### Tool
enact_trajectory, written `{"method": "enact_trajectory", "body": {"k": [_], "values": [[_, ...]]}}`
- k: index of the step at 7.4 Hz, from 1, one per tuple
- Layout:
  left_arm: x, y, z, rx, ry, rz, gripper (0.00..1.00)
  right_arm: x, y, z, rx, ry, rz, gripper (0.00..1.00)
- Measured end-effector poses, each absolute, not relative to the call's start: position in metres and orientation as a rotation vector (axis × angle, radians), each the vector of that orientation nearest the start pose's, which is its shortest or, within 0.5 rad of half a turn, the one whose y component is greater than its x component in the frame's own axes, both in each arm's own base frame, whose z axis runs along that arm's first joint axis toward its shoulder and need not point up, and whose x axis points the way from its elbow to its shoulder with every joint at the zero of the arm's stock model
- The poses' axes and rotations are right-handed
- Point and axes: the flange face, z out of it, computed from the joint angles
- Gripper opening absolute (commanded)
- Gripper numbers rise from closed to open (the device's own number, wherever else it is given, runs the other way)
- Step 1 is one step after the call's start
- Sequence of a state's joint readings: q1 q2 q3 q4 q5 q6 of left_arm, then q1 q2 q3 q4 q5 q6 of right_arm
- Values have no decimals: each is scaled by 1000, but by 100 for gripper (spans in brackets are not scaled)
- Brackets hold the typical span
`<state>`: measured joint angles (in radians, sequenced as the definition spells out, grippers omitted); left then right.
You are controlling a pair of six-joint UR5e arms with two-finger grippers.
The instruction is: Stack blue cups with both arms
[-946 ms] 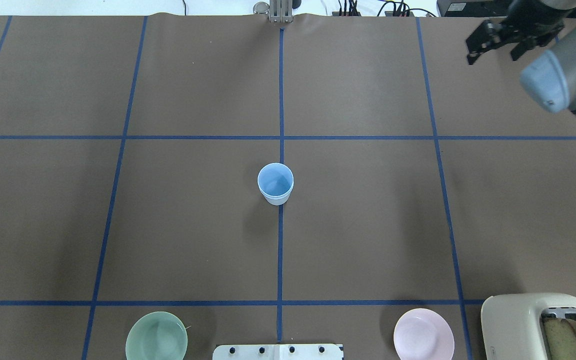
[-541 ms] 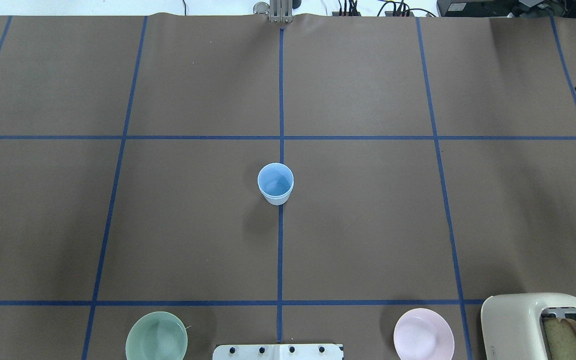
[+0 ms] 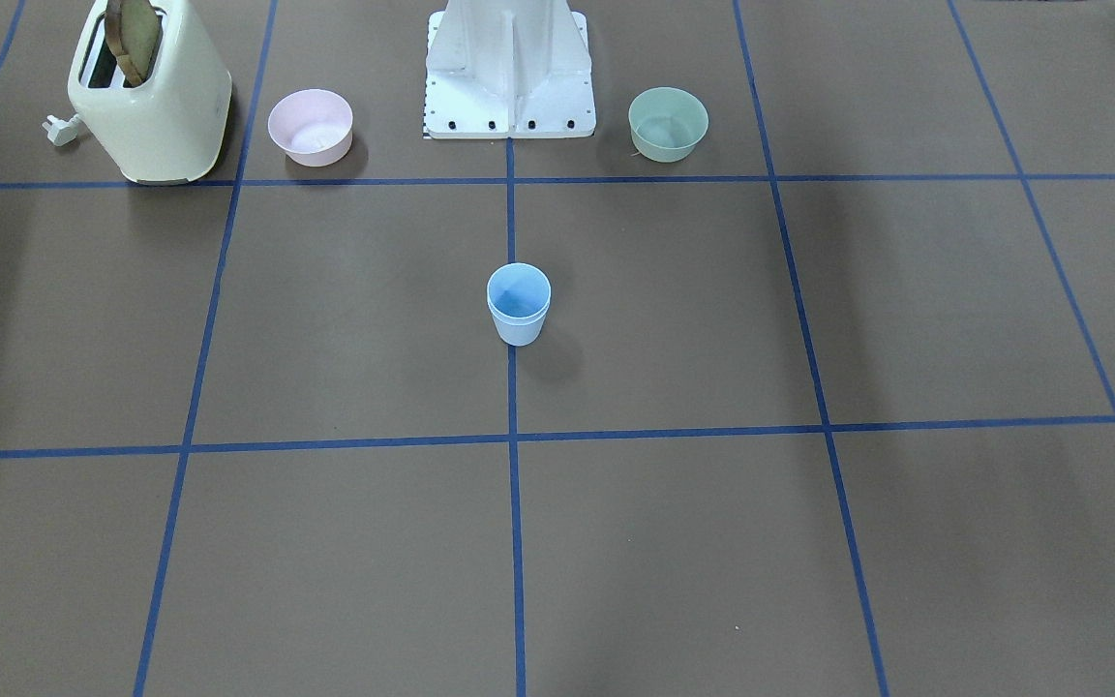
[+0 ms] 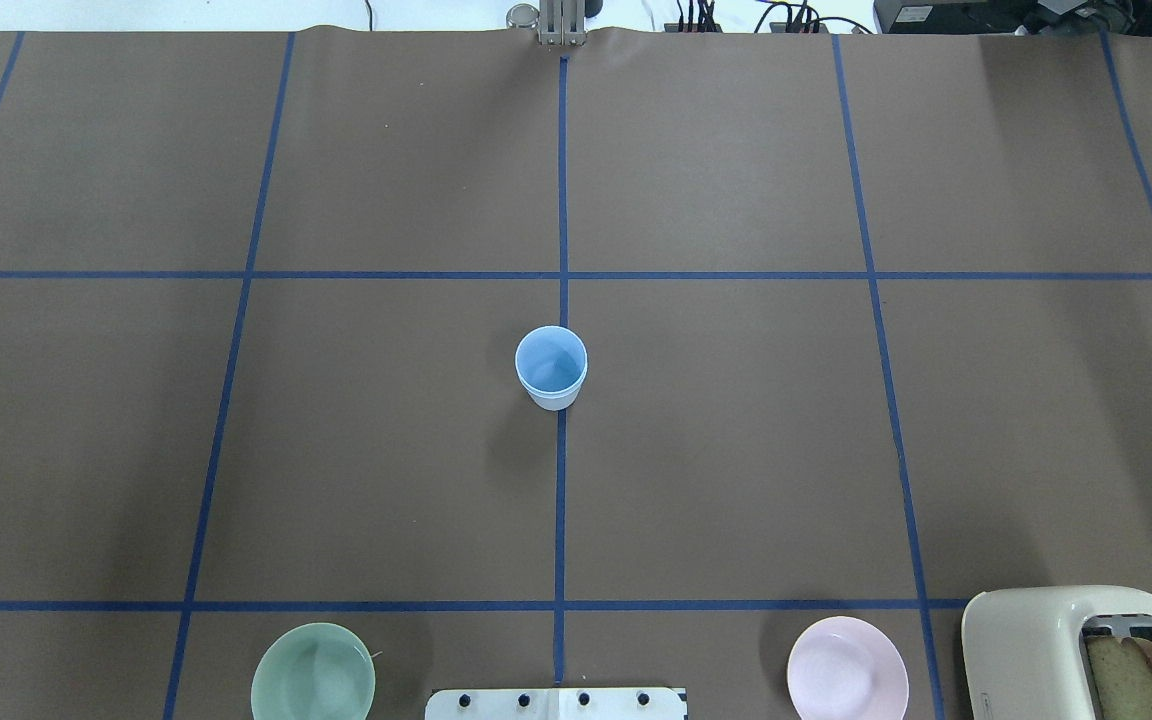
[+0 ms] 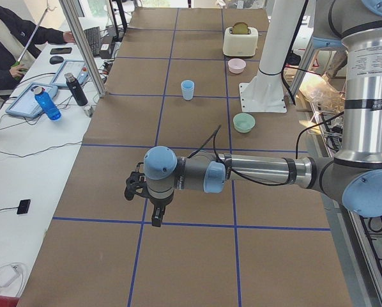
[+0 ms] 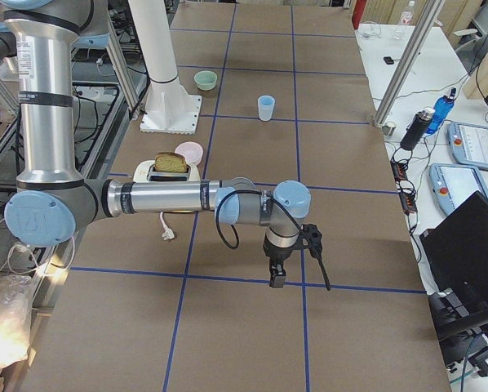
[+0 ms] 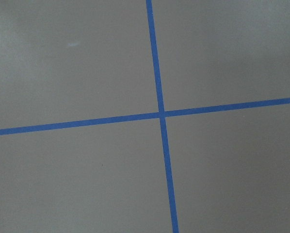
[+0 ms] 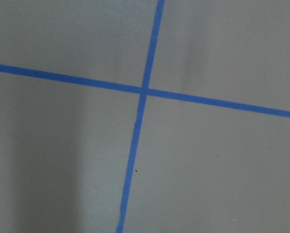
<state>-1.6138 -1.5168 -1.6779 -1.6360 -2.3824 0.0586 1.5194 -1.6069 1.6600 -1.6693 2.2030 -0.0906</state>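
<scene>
The two blue cups point(image 4: 551, 368) stand nested, one inside the other, upright at the table's middle on the centre tape line; they also show in the front view point(image 3: 519, 305) and small in both side views point(image 5: 188, 89) point(image 6: 266, 107). Neither arm shows in the overhead or front view. My left gripper point(image 5: 155, 217) hangs over the table's left end, far from the cups. My right gripper point(image 6: 276, 276) hangs over the right end, equally far. I cannot tell whether either is open or shut. Both wrist views show only brown paper and crossing blue tape.
A cream toaster point(image 4: 1086, 650) with a bread slice, a pink bowl point(image 4: 847, 668) and a pale-green bowl point(image 4: 313, 672) stand along the robot's edge, beside the white base pedestal point(image 3: 509, 68). An operator point(image 5: 12, 38) sits at a side desk.
My right arm, seen at the overhead view's upper right before, has swung out past the right edge and no longer shows there. The cups have not moved.
</scene>
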Motion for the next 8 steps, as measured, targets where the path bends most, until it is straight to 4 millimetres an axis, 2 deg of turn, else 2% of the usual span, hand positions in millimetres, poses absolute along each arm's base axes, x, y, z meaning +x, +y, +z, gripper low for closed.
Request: {"method": "enact_trajectory", "body": {"k": [2, 6, 8], "values": [[-82, -470, 623, 150, 804, 56, 98, 57, -467, 659, -45, -633, -101, 100], [-82, -461, 634, 138, 806, 49, 98, 60, -471, 655, -32, -633, -91, 100], [-83, -461, 632, 142, 793, 53, 98, 60, -471, 656, -34, -634, -89, 100]]}}
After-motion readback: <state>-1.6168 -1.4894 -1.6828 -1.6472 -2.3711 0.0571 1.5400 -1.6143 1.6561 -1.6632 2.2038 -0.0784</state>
